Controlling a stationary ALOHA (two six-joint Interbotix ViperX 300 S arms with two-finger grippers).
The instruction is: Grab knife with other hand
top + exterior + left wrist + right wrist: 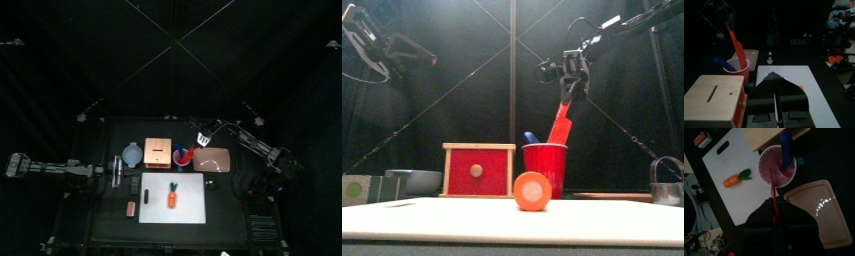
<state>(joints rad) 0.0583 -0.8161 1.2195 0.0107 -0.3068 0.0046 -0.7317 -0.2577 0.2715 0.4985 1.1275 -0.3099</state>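
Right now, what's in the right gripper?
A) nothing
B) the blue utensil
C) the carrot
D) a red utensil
D: the front view shows the right gripper closed on the top end of a long red utensil, which hangs down towards the red cup.

The knife (pixel 563 118) is red and slim, narrow at the top and widening toward its lower end. It hangs nearly upright with a slight tilt, its top pinched in the right gripper (pixel 569 72). Its lower end dips inside the rim of the red cup (pixel 545 170).
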